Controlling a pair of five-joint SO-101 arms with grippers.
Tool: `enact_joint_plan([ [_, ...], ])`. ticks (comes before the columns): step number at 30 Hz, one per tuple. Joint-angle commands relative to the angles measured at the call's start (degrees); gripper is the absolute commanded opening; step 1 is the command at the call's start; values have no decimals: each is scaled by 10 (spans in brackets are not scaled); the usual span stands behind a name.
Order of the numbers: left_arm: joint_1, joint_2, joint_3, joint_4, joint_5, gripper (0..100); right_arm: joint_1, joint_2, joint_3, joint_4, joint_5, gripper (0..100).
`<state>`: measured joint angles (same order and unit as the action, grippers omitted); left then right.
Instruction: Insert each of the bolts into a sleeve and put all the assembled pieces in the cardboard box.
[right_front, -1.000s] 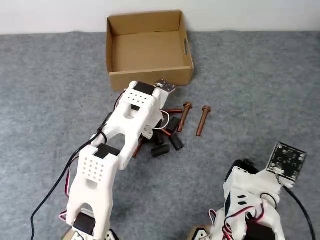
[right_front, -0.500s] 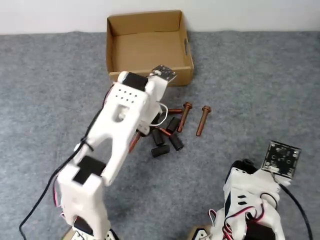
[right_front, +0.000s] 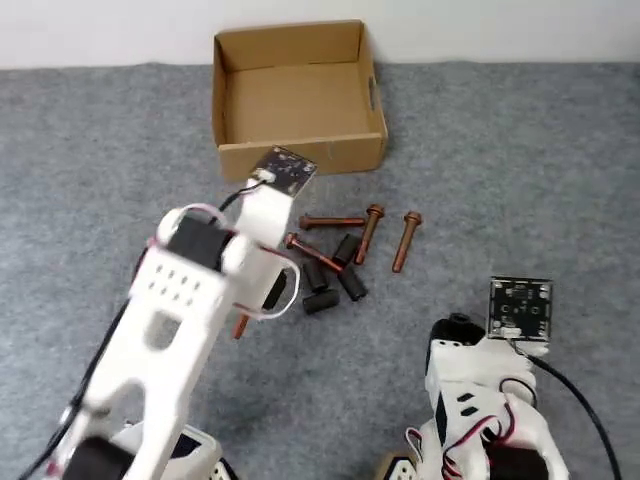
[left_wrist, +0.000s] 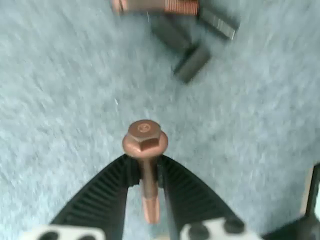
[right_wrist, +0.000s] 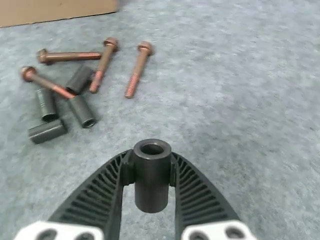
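Note:
My left gripper (left_wrist: 145, 172) is shut on a copper bolt (left_wrist: 144, 139), held above the grey carpet with its hex head toward the camera. In the high view the bolt's end (right_front: 241, 325) pokes out beneath the left arm (right_front: 180, 320), near-left of the pile. My right gripper (right_wrist: 150, 167) is shut on a dark sleeve (right_wrist: 151, 175), bore showing, at the near right away from the pile. Loose bolts (right_front: 370, 232) and dark sleeves (right_front: 350, 283) lie in a pile in front of the cardboard box (right_front: 300, 155), which holds nothing.
One bolt (right_front: 405, 240) lies apart at the pile's right side. The right arm's base (right_front: 480, 410) stands at the near right edge. Grey carpet covers the table, with a white wall strip behind the box.
The left arm has pulled back from the pile toward the near left, carrying the bolt with it. The right arm's wrist has shifted slightly left.

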<state>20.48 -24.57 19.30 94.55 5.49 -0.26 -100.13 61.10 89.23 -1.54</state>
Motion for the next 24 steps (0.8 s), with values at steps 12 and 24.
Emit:
enact_joint_plan([
  [12, 6, -344, 167, -217, 8, 4, -210, 3, 4, -173, 10, 9],
  [24, 7, -663, 420, -523, 98, 4, -359, 8, 4, -173, 12, 9],
])
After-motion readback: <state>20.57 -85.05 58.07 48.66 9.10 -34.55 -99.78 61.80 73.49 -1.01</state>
